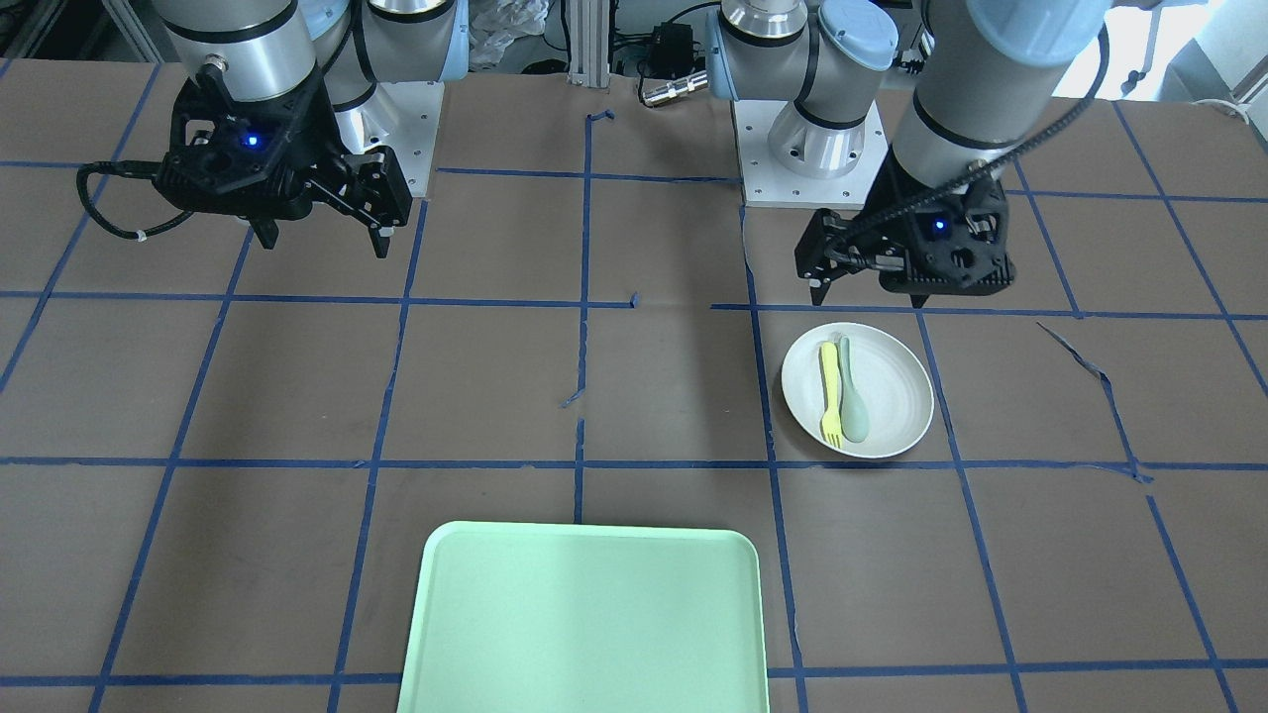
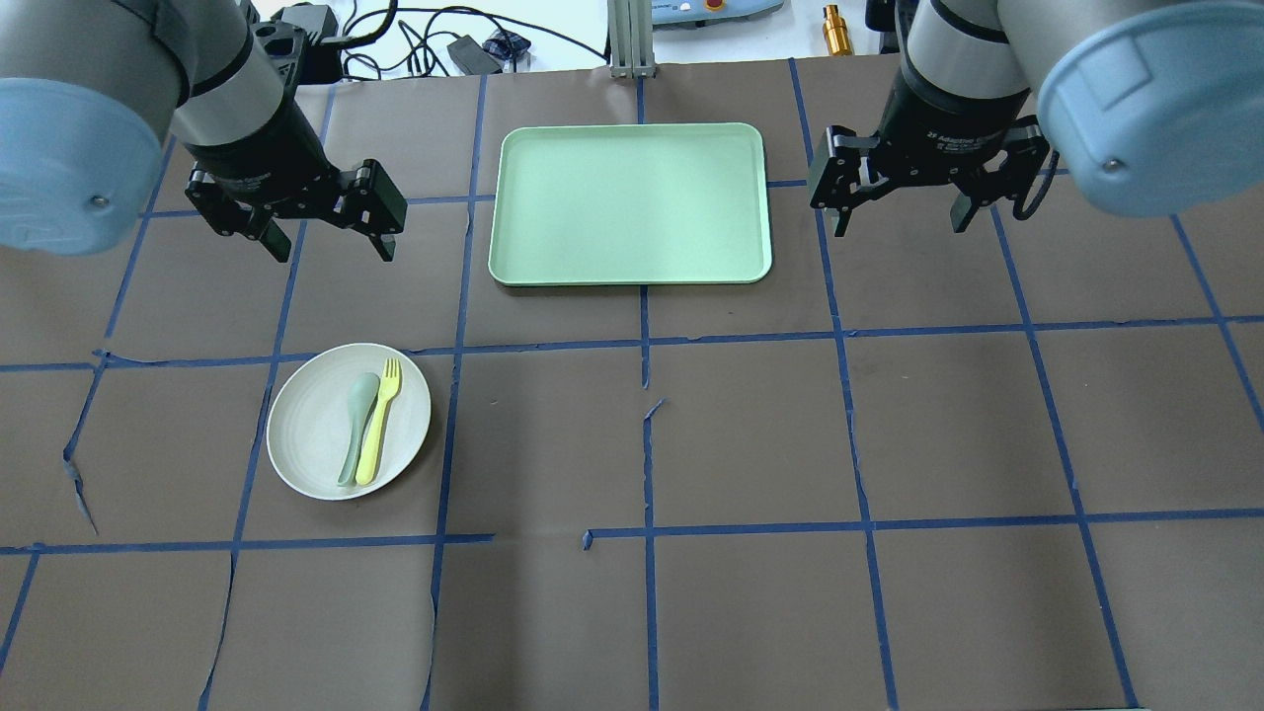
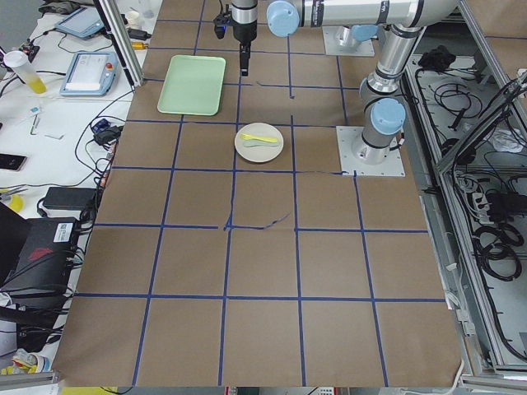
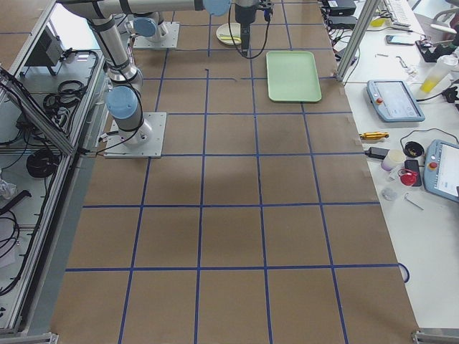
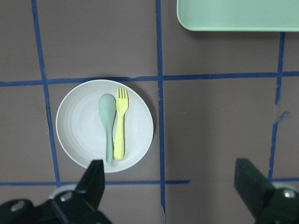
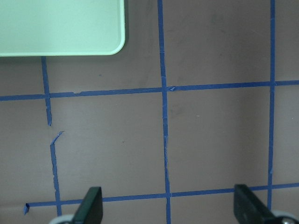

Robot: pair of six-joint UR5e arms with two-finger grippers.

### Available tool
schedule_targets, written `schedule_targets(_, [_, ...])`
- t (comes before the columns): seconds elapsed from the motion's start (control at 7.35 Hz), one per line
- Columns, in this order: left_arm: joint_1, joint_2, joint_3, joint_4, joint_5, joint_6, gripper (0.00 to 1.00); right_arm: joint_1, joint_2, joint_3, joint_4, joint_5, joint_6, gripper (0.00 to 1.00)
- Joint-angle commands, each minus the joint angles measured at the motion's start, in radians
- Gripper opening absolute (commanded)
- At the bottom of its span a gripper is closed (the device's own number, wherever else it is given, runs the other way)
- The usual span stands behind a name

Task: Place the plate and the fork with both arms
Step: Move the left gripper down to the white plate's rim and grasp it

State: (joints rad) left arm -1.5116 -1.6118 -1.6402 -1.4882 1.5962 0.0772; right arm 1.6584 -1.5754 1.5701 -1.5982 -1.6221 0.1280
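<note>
The off-white plate (image 2: 306, 425) lies on the table on my left side, but on the right in the front view (image 1: 897, 396) and on the left in the left wrist view (image 5: 79, 126). The yellow fork (image 2: 380, 420) (image 1: 829, 386) (image 5: 120, 126) lies in it beside a grey-green spoon (image 2: 355, 425). My left gripper (image 2: 333, 249) (image 1: 870, 297) (image 5: 170, 186) hangs open and empty above the table, just beyond the plate. My right gripper (image 2: 899, 227) (image 1: 324, 246) (image 6: 169, 207) hangs open and empty over bare table to the tray's right.
A pale green rectangular tray (image 2: 632, 202) (image 1: 584, 624) lies empty at the table's far middle, between the two grippers. Its corner shows in the right wrist view (image 6: 56, 23). Blue tape lines grid the brown table. The arm bases (image 1: 807, 149) stand at the robot's edge.
</note>
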Motion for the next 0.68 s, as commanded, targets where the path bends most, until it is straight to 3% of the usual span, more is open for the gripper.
schedule_targets(0.0, [0.19, -0.052, -0.105, 0.056, -0.001, 0.187, 1.0, 0.0, -0.002, 0.004, 0.0, 0.001, -0.001, 1.0])
schedule_targets(0.27, [0.345, -0.109, -0.255, 0.211, -0.001, 0.277, 1.0, 0.0, 0.0, 0.005, 0.0, 0.001, -0.002, 1.0])
schedule_targets(0.54, [0.384, -0.195, -0.37, 0.449, -0.008, 0.274, 0.99, 0.0, 0.001, 0.005, 0.0, 0.001, -0.001, 1.0])
